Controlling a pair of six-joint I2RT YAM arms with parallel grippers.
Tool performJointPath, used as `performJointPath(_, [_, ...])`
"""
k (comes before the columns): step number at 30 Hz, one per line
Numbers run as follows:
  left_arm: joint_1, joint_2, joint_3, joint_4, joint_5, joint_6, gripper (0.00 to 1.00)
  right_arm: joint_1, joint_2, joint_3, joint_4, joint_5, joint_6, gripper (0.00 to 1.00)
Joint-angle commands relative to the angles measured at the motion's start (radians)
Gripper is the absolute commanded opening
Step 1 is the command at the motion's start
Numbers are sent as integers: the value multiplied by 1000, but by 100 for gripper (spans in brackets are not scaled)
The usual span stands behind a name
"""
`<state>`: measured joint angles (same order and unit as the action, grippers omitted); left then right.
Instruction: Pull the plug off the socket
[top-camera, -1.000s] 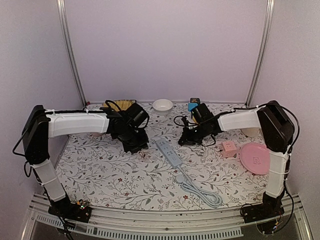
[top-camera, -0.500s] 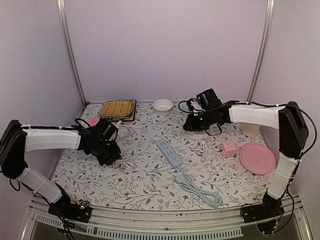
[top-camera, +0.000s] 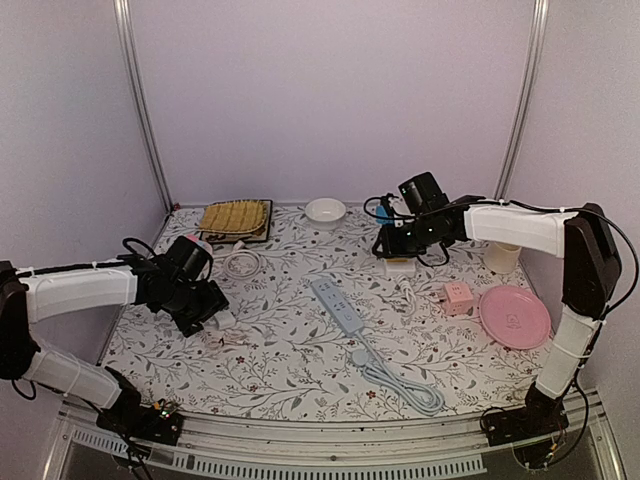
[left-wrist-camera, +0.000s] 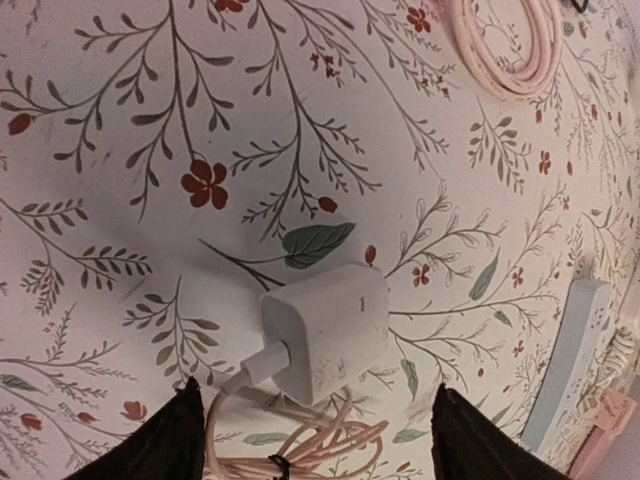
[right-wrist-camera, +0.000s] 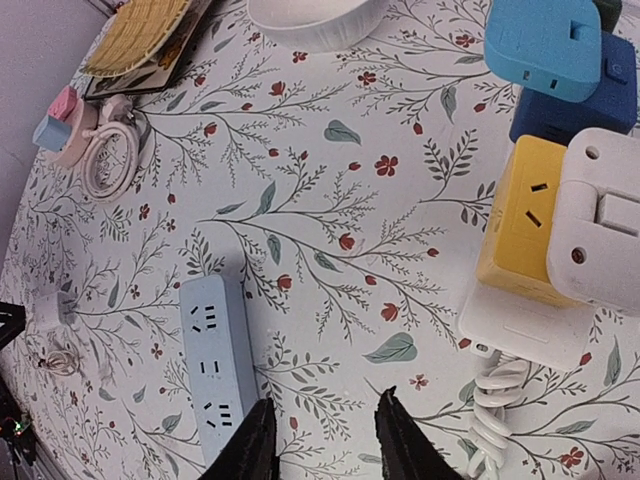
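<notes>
left pincer (left-wrist-camera: 318, 420): mine's spread wide, gripping nothing, hanging low over the flowery tablecloth (left-wrist-camera: 150, 120).
plug (left-wrist-camera: 325, 330): little white charger block, lying flat on the cloth just ahead of my left fingertips (left-wrist-camera: 190, 435) and lined up with the gap between them. Doesn't look like it's touching either one.
plug lead (left-wrist-camera: 310, 448): thin pink wire coming out of the end of the block that faces me, bunched in a small tied loop down between my left fingers.
socket (top-camera: 338, 307): pale blue power strip, well off to the right of my left pincer, so the plug and it are well apart. From my right pincer it sits just ahead and to the left.
right pincer (right-wrist-camera: 320, 435): partly open, narrower gap than the left, nothing between the fingers, held up above the cloth.
yellow cube socket (right-wrist-camera: 525, 225): ahead and to the right of my right fingers, with a white adapter (right-wrist-camera: 605, 230) pressed against it.
blue adapter (right-wrist-camera: 545, 40): farther out past the yellow one.
white bowl (right-wrist-camera: 315, 18): far ahead of the right pincer.
coiled cable (left-wrist-camera: 510, 40): ahead-right of my left pincer, past the plug.
</notes>
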<state>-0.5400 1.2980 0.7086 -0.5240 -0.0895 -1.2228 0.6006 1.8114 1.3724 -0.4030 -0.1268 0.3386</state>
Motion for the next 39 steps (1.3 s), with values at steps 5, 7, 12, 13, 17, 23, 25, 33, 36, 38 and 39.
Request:
performJointPath(5, [25, -19, 136, -239, -181, 26, 88, -31, -50, 54, -38, 33, 8, 49])
performJointPath(7, [25, -14, 178, -258, -207, 57, 89, -46, -46, 63, -42, 31, 14, 56])
performJointPath(12, [24, 14, 270, -245, -202, 163, 92, -103, -21, 111, -60, 26, 41, 75])
performJointPath(13, [23, 20, 285, -241, -197, 179, 93, -114, -13, 124, -63, 28, 43, 78])
performJointPath(17, [19, 47, 331, -207, -157, 242, 93, -153, 52, 222, -113, 74, 37, 85])
performJointPath(23, [4, 85, 372, -166, -98, 285, 93, -165, 189, 391, -237, 177, -14, 88])
performJointPath(25, [-7, 93, 379, -166, -93, 288, 93, -172, 215, 410, -249, 181, -26, 90])
performJointPath(33, [-42, 93, 359, -158, -76, 267, 93, -298, 230, 331, -164, -160, 28, 85])
performJointPath(36, [-50, 92, 349, -156, -72, 255, 93, -329, 227, 278, -101, -320, 60, 76])
performJointPath(38, [-53, 91, 344, -153, -68, 249, 93, -338, 226, 253, -72, -383, 86, 71])
performJointPath(39, [-55, 90, 341, -149, -67, 245, 93, -337, 229, 245, -67, -404, 94, 70])
